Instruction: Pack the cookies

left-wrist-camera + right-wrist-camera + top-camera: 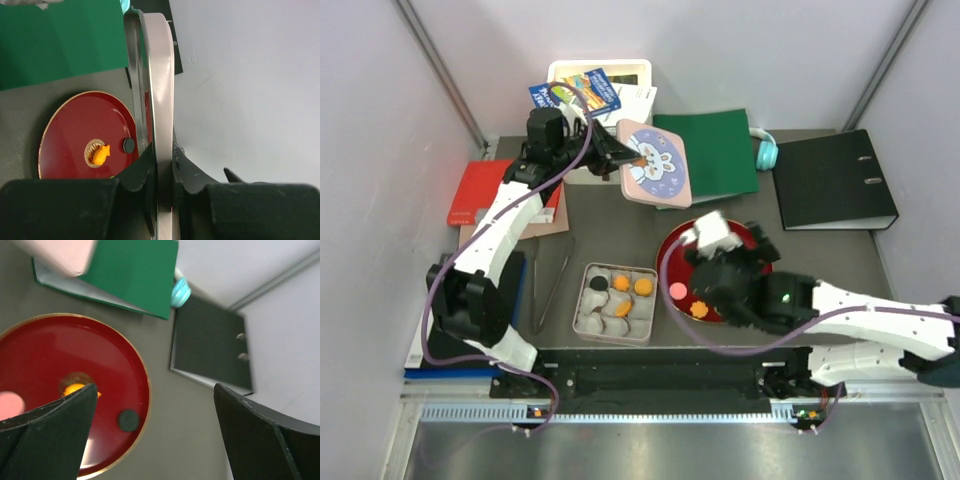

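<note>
The grey table (610, 225) bears a red plate (670, 262), tin (612, 338), tongs (556, 282), green folder (720, 150) and black binder (835, 180).

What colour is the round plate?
The plate is dark red with a gold rim; clearest in right wrist view.

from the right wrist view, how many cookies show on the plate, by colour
pink cookie: 1
orange cookie: 1
black cookie: 1
total: 3, counting only the part of the plate that shows
</note>
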